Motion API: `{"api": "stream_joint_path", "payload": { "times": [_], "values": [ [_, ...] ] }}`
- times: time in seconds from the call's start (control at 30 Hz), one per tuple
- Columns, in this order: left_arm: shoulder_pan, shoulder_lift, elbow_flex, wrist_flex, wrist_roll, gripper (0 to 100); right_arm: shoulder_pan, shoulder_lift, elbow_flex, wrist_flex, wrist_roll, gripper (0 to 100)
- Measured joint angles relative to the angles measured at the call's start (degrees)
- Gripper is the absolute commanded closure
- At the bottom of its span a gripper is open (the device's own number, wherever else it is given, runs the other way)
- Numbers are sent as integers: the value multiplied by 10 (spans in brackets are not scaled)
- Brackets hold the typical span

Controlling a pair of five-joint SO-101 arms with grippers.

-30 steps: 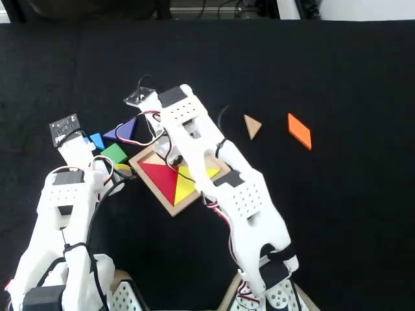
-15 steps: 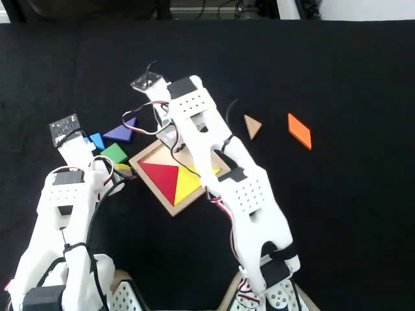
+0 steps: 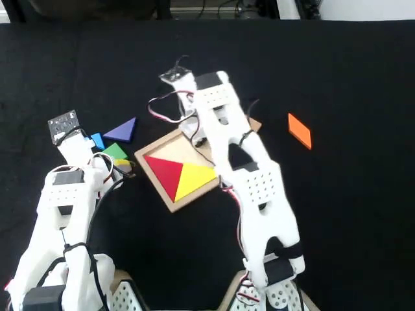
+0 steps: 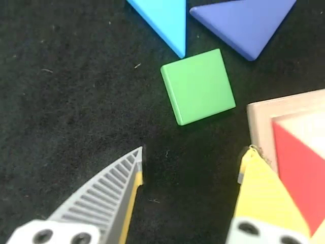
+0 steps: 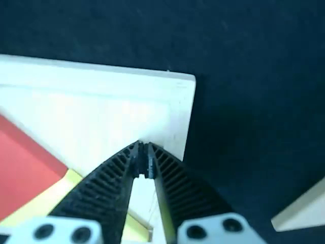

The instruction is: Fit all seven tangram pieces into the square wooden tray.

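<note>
The square wooden tray (image 3: 153, 183) lay turned cornerwise near the middle of the black desk (image 3: 350, 214). It held a red triangle (image 3: 166, 176) and a yellow triangle (image 3: 194, 179) side by side, and the far part of its floor was bare. The right hand (image 5: 142, 152) was over that bare corner, its fingers pressed together with nothing between them and its tips just inside the rim. The left hand (image 4: 193, 157) stood open above the desk with nothing held, one fingertip close by the tray's edge. The green square (image 4: 199, 86) lay just beyond its tips, apart from the tray. Past the square were a light blue triangle (image 4: 162, 18) and a purple triangle (image 4: 244, 23), their corners nearly meeting. In the high view a small tan triangle (image 3: 255, 123) showed partly from behind the right arm, near the tray's far corner, and an orange parallelogram (image 3: 299, 130) lay well apart to the right.
</note>
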Motion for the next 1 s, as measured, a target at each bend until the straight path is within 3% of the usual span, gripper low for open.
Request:
{"api": "stream_joint_path", "payload": {
  "times": [0.7, 1.0],
  "values": [
    [0, 0, 0, -17, 26, 694, 108, 1, -59, 32, 4, 988],
    [0, 0, 0, -17, 26, 694, 115, 4, -124, 53, 4, 988]
  ]
}}
